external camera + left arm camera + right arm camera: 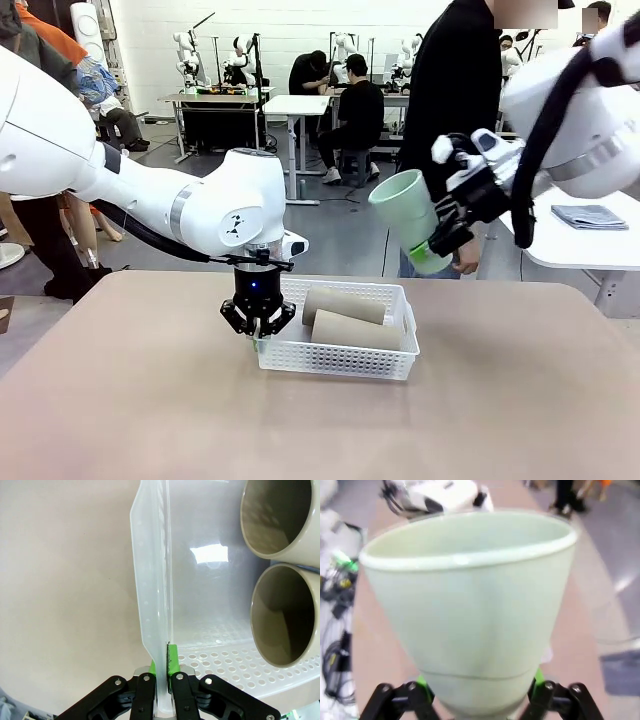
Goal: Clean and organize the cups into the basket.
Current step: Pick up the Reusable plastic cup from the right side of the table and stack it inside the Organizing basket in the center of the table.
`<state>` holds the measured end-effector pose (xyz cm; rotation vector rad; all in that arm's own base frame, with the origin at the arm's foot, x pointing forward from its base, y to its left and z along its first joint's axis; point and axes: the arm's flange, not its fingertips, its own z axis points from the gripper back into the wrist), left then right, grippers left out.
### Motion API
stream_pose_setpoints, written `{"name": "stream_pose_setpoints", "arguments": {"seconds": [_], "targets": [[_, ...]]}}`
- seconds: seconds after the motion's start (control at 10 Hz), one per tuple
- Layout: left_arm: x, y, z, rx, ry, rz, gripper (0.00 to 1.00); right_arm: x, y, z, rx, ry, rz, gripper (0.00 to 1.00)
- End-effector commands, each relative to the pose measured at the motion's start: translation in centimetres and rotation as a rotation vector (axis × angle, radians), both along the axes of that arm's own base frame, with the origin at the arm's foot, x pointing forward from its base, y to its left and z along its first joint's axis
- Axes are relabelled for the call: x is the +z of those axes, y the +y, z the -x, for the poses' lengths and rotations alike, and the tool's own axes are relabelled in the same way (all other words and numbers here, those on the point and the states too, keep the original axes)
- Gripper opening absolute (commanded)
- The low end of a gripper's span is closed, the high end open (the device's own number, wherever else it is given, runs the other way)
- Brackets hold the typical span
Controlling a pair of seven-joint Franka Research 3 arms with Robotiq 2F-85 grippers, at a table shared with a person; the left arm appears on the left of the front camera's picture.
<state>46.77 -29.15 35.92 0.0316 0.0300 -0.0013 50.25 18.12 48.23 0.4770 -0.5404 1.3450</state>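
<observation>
With the left gripper [258,338] clamped on the basket [400,350] rim, you next lower the mint cup [408,218], held by the right gripper [440,240], beside the brown cups [345,318].

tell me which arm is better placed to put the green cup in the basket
Right, probably. The right gripper holds the mint green cup in the air past the basket, while the left gripper is clamped shut on the basket's rim.
</observation>
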Motion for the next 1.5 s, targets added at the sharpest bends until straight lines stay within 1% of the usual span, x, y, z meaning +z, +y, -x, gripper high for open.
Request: {"name": "stream_pose_setpoints", "arguments": {"seconds": [0.0,0.1,0.3,0.4,0.6,1.0,1.3,1.4], "targets": [[0.1,0.2,-0.1,-0.007,-0.001,-0.001,0.00,-0.9,2.2,-3.0,0.025,0.149,0.207,0.81],[0.1,0.2,-0.1,-0.007,-0.001,-0.001,0.00,-1.0,3.6,-3.7,0.038,0.152,0.257,0.81],[0.1,0.2,-0.1,-0.007,-0.001,-0.001,0.00,-1.7,6.4,-4.7,0.129,0.129,0.288,0.81],[0.1,0.2,-0.1,-0.007,-0.001,-0.001,0.00,-2.5,7.9,-5.1,0.190,0.121,0.294,0.81],[0.1,0.2,-0.1,-0.007,-0.001,-0.001,0.00,-4.7,9.7,-5.8,0.239,0.133,0.329,0.81],[0.1,0.2,-0.1,-0.007,-0.001,-0.001,0.00,-8.1,10.1,-6.5,0.298,0.205,0.392,0.81],[0.1,0.2,-0.1,-0.007,-0.001,-0.001,0.00,-9.4,10.1,-6.4,0.348,0.232,0.411,0.81],[0.1,0.2,-0.1,-0.007,-0.001,-0.001,0.00,-9.8,10.1,-6.5,0.342,0.229,0.409,0.81]]}}
